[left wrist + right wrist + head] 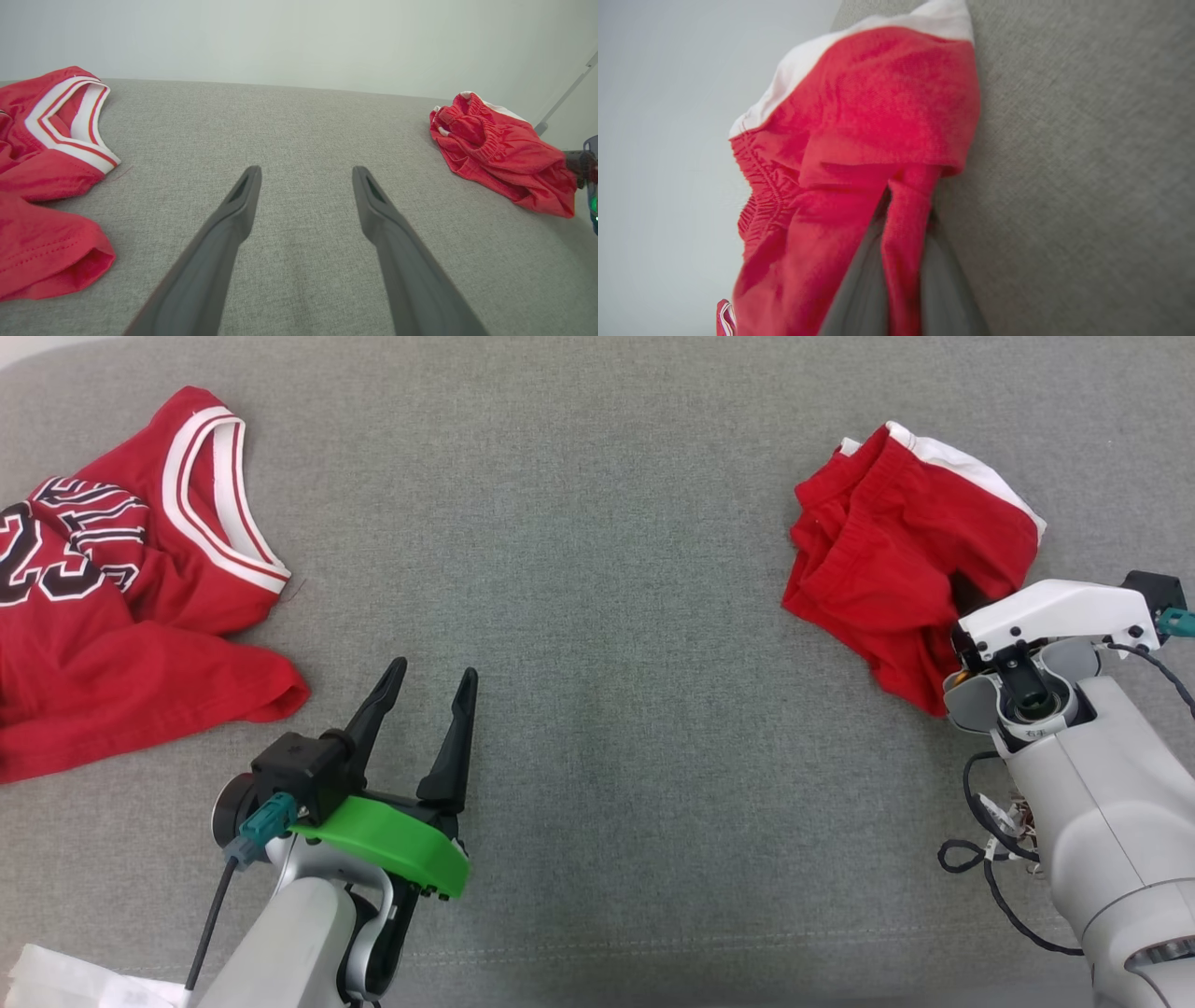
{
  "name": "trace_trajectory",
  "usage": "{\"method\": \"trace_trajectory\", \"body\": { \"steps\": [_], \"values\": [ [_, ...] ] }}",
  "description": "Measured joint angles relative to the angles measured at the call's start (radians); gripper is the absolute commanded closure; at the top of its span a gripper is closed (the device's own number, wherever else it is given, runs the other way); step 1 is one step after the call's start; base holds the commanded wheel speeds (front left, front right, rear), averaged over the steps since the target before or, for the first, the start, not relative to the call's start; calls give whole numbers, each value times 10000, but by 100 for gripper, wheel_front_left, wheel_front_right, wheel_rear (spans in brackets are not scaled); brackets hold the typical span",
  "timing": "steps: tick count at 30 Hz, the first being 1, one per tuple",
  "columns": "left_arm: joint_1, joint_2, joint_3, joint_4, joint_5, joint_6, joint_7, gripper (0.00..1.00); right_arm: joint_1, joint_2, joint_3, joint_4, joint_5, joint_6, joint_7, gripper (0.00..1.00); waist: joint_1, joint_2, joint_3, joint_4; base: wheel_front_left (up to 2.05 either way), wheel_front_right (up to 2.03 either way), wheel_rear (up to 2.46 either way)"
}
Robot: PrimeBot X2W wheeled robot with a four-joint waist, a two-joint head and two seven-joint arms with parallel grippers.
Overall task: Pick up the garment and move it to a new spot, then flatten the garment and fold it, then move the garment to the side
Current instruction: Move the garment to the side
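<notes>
The left hand [434, 668] sits closest, at 7 o'clock in the head view. Its two dark fingers are spread wide and hold nothing, pointing toward 12 over the bare grey fabric of the bench [597, 523]. At 4 o'clock the pale right forearm reaches up to the red shorts [896, 541], which lie crumpled at 2 o'clock, white trim on their far edge. In the right wrist view the right hand [906, 224] is closed on a fold of the shorts near the hem. The fold runs between the two fingers, whose tips are buried in cloth, so the depth of the pinch is hard to judge. A red jersey [121, 616] with a white-banded collar lies rumpled at 9 o'clock, well apart from the shorts.
</notes>
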Motion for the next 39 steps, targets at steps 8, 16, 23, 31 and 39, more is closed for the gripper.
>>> {"method": "trace_trajectory", "body": {
  "steps": [8, 16, 23, 31, 39],
  "values": [
    [1, -10, 79, 77, 0, 0, 2, 0, -32, 19, 244, -35, -290, 456, -460, 100, 0, 0, -153, -123, 0, 0, 0],
    [6, -81, 25, 205, -2, -2, 0, 0, -457, -159, 1041, -408, -1122, 913, -600, 100, 0, 0, -518, -262, 0, 0, 0],
    [12, -278, -31, 376, -31, -86, 0, 0, -890, -174, 2023, -732, -1841, 1095, -148, 100, 0, 0, -826, -200, 0, 0, 0],
    [24, -337, -15, 502, -42, -88, 0, 0, -1013, 330, 2972, -1197, -2184, 1250, 612, 100, 0, 0, -1151, 34, 0, 0, 0],
    [37, -339, 98, 489, -44, -86, 0, 0, -1206, 662, 3498, -1783, -1896, 1337, 1592, 100, 0, 0, -1331, 162, 0, 0, 0]
  ]
}}
